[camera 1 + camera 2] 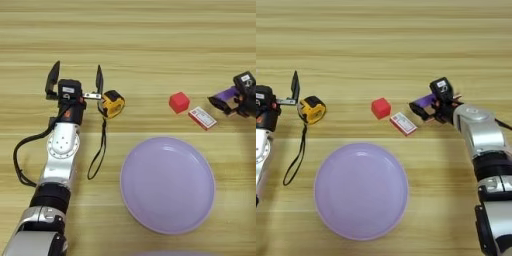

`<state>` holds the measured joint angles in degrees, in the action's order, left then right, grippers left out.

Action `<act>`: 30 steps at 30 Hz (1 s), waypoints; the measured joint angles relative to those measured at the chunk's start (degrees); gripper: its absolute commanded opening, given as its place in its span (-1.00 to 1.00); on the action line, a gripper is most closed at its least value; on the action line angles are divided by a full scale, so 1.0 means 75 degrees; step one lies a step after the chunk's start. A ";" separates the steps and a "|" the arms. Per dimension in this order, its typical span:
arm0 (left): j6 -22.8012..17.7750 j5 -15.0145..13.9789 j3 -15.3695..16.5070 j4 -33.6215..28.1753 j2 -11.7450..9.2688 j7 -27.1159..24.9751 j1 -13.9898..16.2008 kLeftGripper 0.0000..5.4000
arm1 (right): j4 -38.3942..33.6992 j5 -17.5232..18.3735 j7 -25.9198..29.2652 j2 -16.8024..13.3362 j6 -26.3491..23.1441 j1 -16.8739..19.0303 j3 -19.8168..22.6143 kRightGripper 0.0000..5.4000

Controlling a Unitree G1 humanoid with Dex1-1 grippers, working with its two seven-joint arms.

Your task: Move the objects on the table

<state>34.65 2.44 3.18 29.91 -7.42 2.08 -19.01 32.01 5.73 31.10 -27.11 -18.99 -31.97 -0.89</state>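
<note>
The right gripper [423,109] holds the flat purple block [425,102] between its fingers toward the table's [150,30] right edge (red cube [381,107] close by); setting it down seems next. The left gripper [75,80] stands wide open beside the tape measure [113,103].

Looks like a robot test bench: bare wood table [150,30], two robot arms, and a few odd props, cube [179,102], tape measure [113,103], plate [167,185].
</note>
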 measured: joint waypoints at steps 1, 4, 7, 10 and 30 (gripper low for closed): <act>0.0002 0.0000 0.0000 0.0002 0.0000 0.0000 -0.0001 1.00 | 0.0108 -0.0050 -0.0031 0.0001 0.0081 -0.0001 -0.0011 0.68; 0.0005 0.0000 0.0002 0.0007 -0.0002 -0.0001 -0.0002 1.00 | 0.0492 -0.0278 -0.0083 0.0025 0.0316 -0.0025 -0.0104 0.68; 0.0009 -0.0001 0.0004 0.0012 -0.0005 -0.0001 -0.0003 1.00 | 0.0889 -0.0408 -0.0105 0.0105 0.0526 -0.0044 -0.0139 0.68; 0.0011 -0.0001 0.0006 0.0026 -0.0008 -0.0002 -0.0003 1.00 | 0.1314 -0.0529 -0.0253 0.0146 0.0808 -0.0095 -0.0138 0.68; 0.0098 -0.0008 0.0012 0.0167 -0.0026 -0.0008 -0.0014 1.00 | 0.2286 -0.0516 0.0010 0.0278 0.1222 -0.0515 0.0049 0.99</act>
<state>35.39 2.38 3.27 31.16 -7.61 2.02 -19.12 49.16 1.86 31.17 -25.03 -9.83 -35.83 -0.53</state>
